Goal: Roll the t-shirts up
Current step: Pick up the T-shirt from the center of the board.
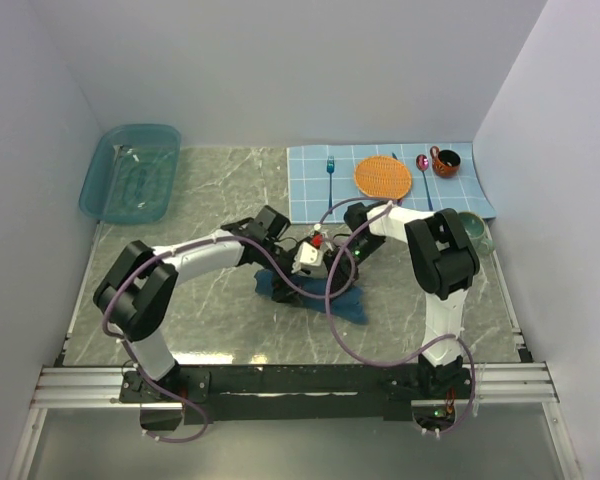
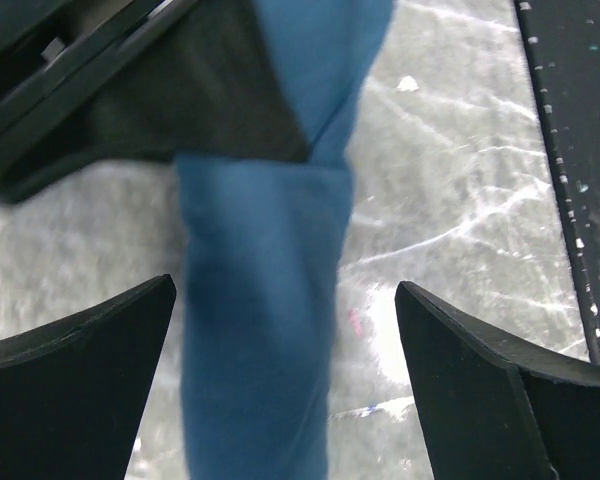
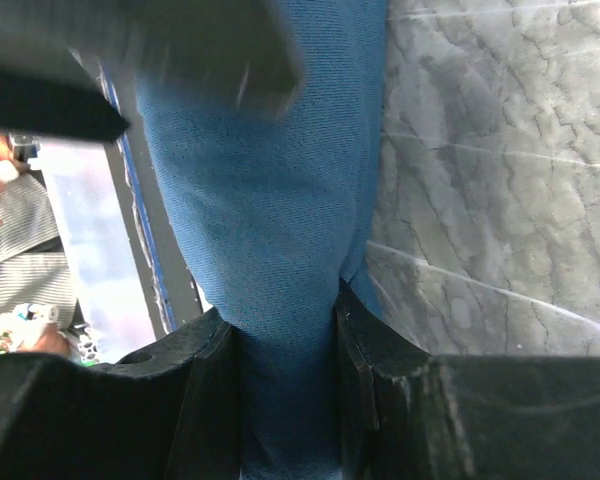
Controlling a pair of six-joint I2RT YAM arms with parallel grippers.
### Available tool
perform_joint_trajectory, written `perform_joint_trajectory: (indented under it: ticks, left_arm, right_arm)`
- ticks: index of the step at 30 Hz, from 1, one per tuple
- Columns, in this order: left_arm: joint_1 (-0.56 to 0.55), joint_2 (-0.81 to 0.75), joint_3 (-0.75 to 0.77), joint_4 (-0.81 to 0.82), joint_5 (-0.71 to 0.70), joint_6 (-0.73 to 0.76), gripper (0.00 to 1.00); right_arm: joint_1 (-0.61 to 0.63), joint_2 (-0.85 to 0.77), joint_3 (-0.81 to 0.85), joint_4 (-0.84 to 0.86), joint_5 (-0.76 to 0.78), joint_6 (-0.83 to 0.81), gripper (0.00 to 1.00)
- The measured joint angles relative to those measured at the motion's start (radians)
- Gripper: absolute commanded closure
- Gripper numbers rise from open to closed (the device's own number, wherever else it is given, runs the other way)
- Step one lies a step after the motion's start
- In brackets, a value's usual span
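Observation:
The dark teal-blue t-shirt lies bunched into a narrow band on the marble table, mostly hidden under both wrists in the top view. My left gripper is open, its fingers wide apart on either side of a rolled strip of the shirt without touching it. My right gripper is shut on a thick fold of the shirt, which fills the gap between its fingers. The two grippers sit close together over the shirt.
A see-through teal tub stands at the back left. A light blue gridded placemat at the back right carries an orange plate, a fork, a spoon and an orange cup. White walls enclose the table.

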Motion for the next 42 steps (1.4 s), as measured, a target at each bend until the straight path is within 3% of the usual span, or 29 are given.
perform_joint_trajectory:
  ticks: [16, 21, 27, 30, 31, 32, 33, 34, 39, 42]
  left_arm:
    - [-0.097, 0.110, 0.034, 0.050, -0.117, 0.050, 0.01]
    - [-0.095, 0.142, 0.034, 0.054, -0.139, 0.073, 0.21]
    - [-0.099, 0.175, 0.063, 0.050, -0.148, 0.074, 0.51]
    - [-0.116, 0.200, 0.095, 0.019, -0.158, 0.081, 0.91]
    - [-0.117, 0.201, 0.101, 0.008, -0.161, 0.084, 0.99]
    - [-0.119, 0.202, 0.106, -0.003, -0.164, 0.091, 0.99]
    - [-0.120, 0.202, 0.111, -0.015, -0.164, 0.100, 0.99]
    - [-0.121, 0.204, 0.115, -0.020, -0.166, 0.109, 0.99]
    - [-0.129, 0.200, 0.129, -0.089, -0.146, 0.162, 0.99]
    - [-0.112, 0.194, 0.137, -0.124, -0.148, 0.171, 0.99]
  right_arm:
    - [-0.012, 0.003, -0.009, 0.007, -0.012, 0.006, 0.79]
    - [-0.016, 0.003, -0.013, 0.001, -0.010, 0.009, 0.79]
    - [-0.029, 0.003, -0.013, -0.011, 0.003, 0.023, 0.79]
    - [-0.028, 0.003, -0.013, -0.014, 0.013, 0.032, 0.77]
    - [-0.029, 0.003, -0.013, -0.016, 0.014, 0.034, 0.67]
    - [-0.029, 0.003, -0.013, -0.016, 0.016, 0.036, 0.60]
    - [-0.029, 0.003, -0.013, -0.016, 0.016, 0.039, 0.37]
    - [-0.029, 0.003, -0.013, -0.016, 0.018, 0.042, 0.01]
    - [-0.086, -0.047, 0.020, -0.047, 0.036, 0.049, 0.00]
    - [-0.142, -0.066, 0.138, -0.101, 0.069, 0.013, 0.00]
